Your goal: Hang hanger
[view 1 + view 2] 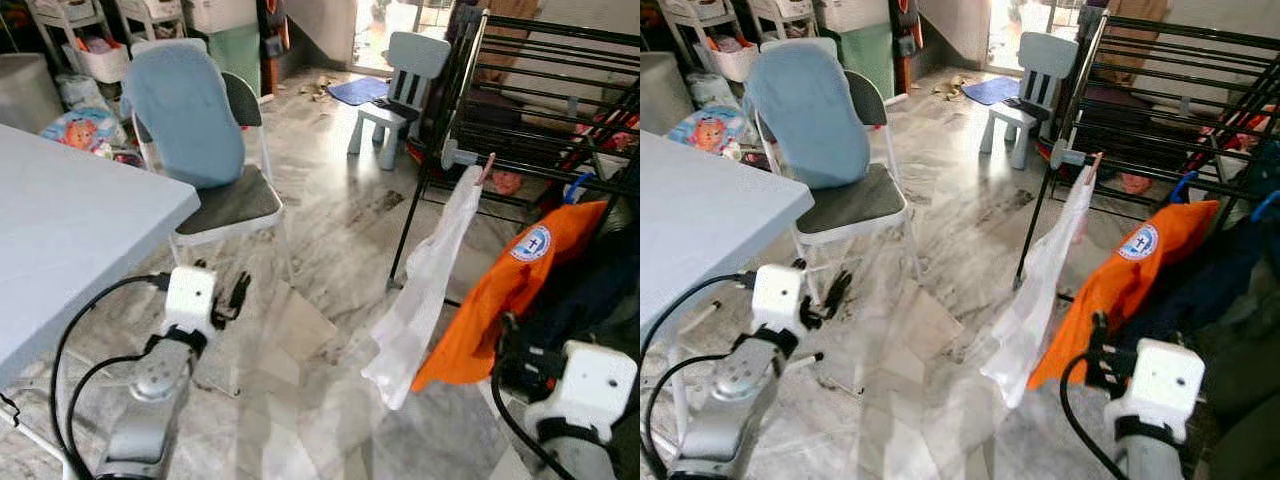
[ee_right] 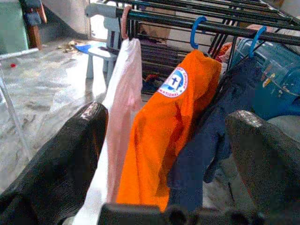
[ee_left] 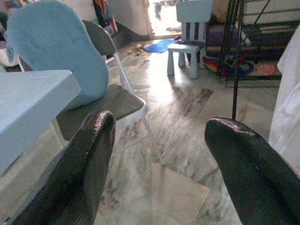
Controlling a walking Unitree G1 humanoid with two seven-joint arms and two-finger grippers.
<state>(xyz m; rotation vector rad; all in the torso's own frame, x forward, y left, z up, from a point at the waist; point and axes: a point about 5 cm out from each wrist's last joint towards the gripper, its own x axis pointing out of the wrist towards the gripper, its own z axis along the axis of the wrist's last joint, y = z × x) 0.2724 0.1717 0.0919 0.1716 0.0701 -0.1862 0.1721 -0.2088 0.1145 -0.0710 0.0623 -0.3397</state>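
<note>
A pink hanger (image 2: 124,21) carrying a white garment (image 1: 420,290) hangs on the black rack (image 1: 540,90), beside an orange shirt (image 2: 171,126) and a navy one (image 2: 220,126). Marble floor (image 1: 330,230); a chair (image 1: 215,150) and table (image 1: 70,220) stand left. Both grippers, left (image 3: 159,154) and right (image 2: 168,154), are spread and hold nothing.

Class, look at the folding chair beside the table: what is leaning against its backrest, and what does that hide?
A light blue cushion leans against the chair back, reaching down to the dark seat. It covers most of the backrest; just a dark strip shows along one edge. What lies behind the cushion cannot be seen.
</note>
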